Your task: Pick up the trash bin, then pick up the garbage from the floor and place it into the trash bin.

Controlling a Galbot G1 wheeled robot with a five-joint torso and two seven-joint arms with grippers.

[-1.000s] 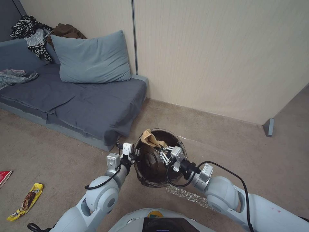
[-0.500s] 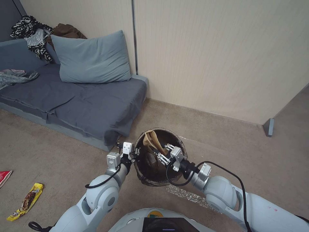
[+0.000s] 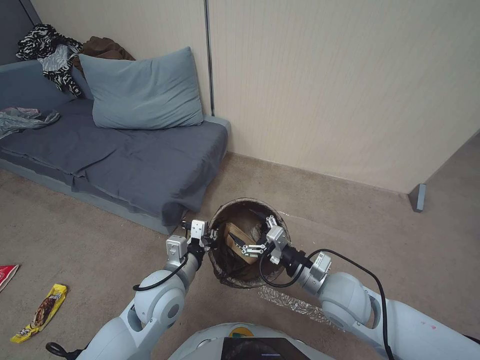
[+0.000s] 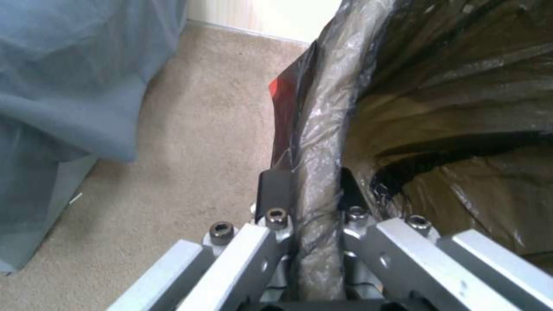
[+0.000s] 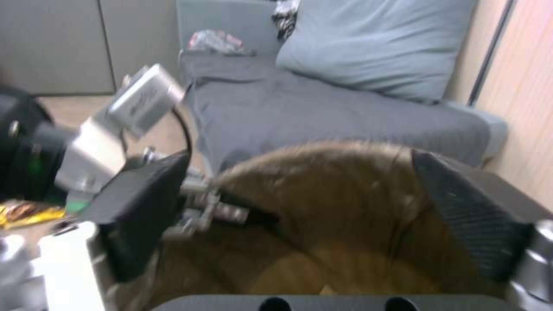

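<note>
The trash bin (image 3: 246, 203), lined with a dark brown bag, hangs just above the carpet in front of me. My left gripper (image 3: 212, 235) is shut on its rim; in the left wrist view the fingers (image 4: 275, 186) pinch the bagged rim (image 4: 322, 129). Over the bin's mouth my right gripper (image 3: 253, 232) stands open, with its pads (image 5: 468, 216) spread wide above the bin (image 5: 322, 185). A brown paper bag (image 3: 237, 239) lies loose inside the bin. A yellow snack wrapper (image 3: 40, 312) and a red wrapper (image 3: 7, 274) lie on the floor at the far left.
A grey sofa bed (image 3: 125, 160) with a blue pillow (image 3: 142, 90) and piled clothes (image 3: 50, 55) stands at the left, close to the bin. The beige wall (image 3: 350, 90) runs behind. A crinkled silvery sheet (image 3: 290, 302) lies under my right arm. Open carpet lies to the right.
My right gripper has opened and let go of the brown paper bag, which dropped from the bin's rim down into the bin. The left gripper has kept its hold.
</note>
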